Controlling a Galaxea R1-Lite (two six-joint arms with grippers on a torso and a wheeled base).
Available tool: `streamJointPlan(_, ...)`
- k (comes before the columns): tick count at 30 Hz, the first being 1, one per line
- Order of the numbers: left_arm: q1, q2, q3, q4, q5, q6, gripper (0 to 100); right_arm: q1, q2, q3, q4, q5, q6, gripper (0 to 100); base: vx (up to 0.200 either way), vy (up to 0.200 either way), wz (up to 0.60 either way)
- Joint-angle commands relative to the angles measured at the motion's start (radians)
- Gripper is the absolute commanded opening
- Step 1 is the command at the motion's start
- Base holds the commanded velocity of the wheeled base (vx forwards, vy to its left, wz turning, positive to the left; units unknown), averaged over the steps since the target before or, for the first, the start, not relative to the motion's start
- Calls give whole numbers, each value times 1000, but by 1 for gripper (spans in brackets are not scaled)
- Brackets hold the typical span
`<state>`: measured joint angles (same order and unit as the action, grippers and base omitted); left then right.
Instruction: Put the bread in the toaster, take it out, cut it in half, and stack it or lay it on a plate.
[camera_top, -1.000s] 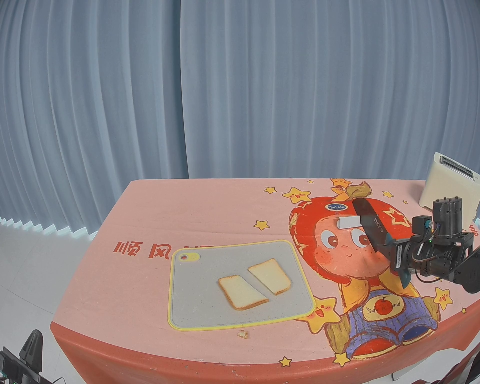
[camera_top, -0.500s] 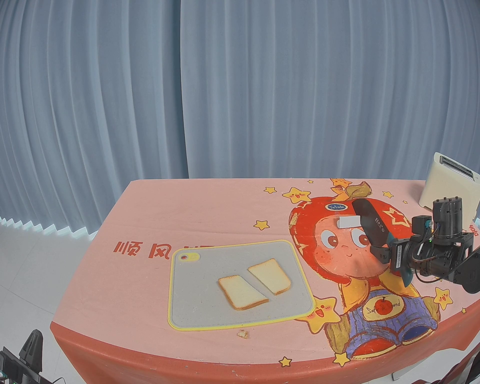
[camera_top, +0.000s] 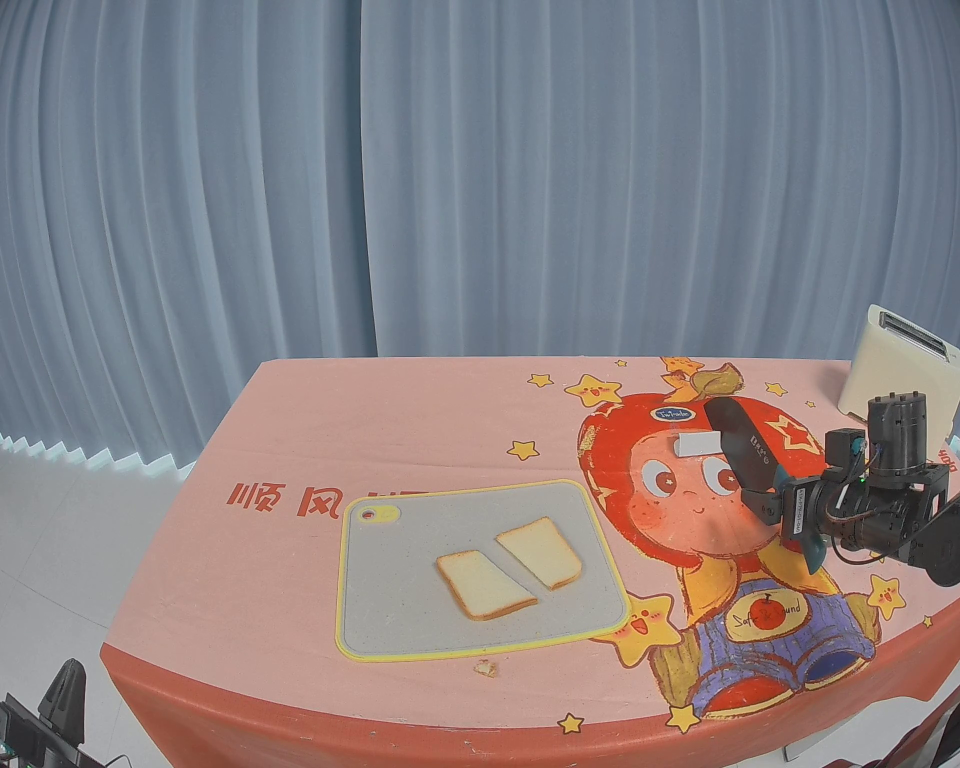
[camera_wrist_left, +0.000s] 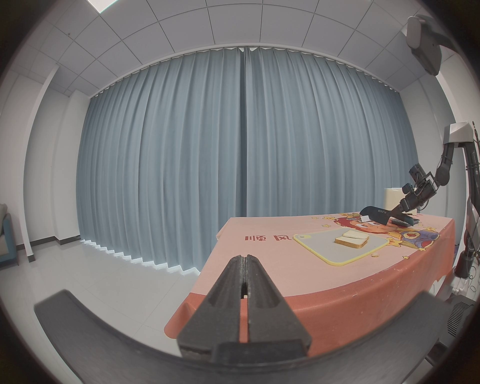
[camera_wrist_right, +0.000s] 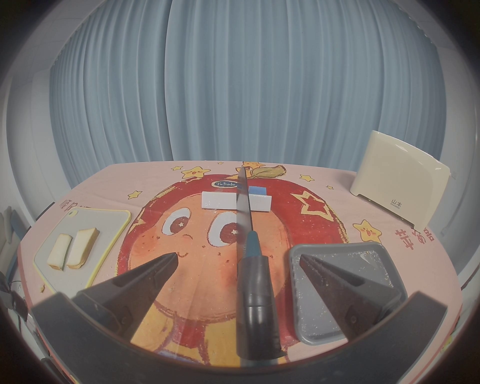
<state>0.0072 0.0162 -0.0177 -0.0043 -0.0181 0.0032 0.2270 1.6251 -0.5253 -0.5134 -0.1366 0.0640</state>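
Note:
Two toasted bread halves (camera_top: 485, 585) (camera_top: 540, 552) lie side by side on the grey, yellow-rimmed cutting board (camera_top: 400, 590); the right wrist view shows them too (camera_wrist_right: 60, 251) (camera_wrist_right: 84, 246). The knife (camera_top: 745, 445) lies over the red cartoon face, its blade (camera_wrist_right: 243, 210) across a small white rest (camera_wrist_right: 215, 200) and its dark handle (camera_wrist_right: 255, 300) between the fingers of my right gripper (camera_top: 790, 505). That gripper (camera_wrist_right: 237, 257) is open, both fingers well clear of the handle. My left gripper (camera_wrist_left: 245, 257) is shut and empty, low beside the table's left front corner.
The cream toaster (camera_top: 900, 365) stands at the far right edge of the table. A grey tray (camera_wrist_right: 345, 285) sits just right of the knife handle. One crumb (camera_top: 485, 667) lies in front of the board. The pink cloth left of the board is bare.
The right wrist has stayed where it was. Bread, board and left arm have stayed put.

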Motion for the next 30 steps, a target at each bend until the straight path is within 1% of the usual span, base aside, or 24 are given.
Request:
streamJointPlan(1,0,-16,18,0,0,0,0,2,-13,2,0,0,-1,100,0,0,0)
streamJointPlan(4,2,-16,18,0,0,0,0,5,-36,2,1,0,-1,100,0,0,0)
streamJointPlan(8,0,-16,18,0,0,0,0,43,-106,21,3,0,-3,100,0,0,0)
streamJointPlan(10,0,-16,18,0,0,0,0,81,-156,44,7,2,-7,100,0,0,0)
streamJointPlan(11,0,-16,18,0,0,0,0,81,-156,44,7,2,-7,100,0,0,0)
streamJointPlan(12,0,-16,18,0,0,0,0,123,-183,59,16,3,-9,100,0,0,0)
streamJointPlan(13,2,-16,18,0,0,0,0,215,-205,93,16,-1,-4,100,0,0,0)
streamJointPlan(14,0,-16,18,1,0,0,0,256,-211,111,16,-8,-4,100,0,0,0)
streamJointPlan(15,0,-16,18,0,0,0,0,298,-218,128,16,-28,-1,100,0,0,0)
streamJointPlan(16,2,-16,18,0,0,0,0,334,-220,137,16,-58,2,100,0,0,0)
streamJointPlan(17,0,-16,18,0,0,0,0,353,-215,140,13,-83,3,100,0,0,0)
streamJointPlan(19,0,-16,18,0,0,0,0,365,-208,145,3,-113,5,100,0,0,0)
streamJointPlan(20,0,-16,18,0,0,0,0,365,-206,145,3,-117,5,100,0,0,0)
streamJointPlan(27,2,-16,18,0,0,0,0,365,-211,143,0,-117,5,100,0,0,0)
streamJointPlan(30,0,-16,18,0,0,0,0,367,-208,137,0,-109,7,100,0,0,0)
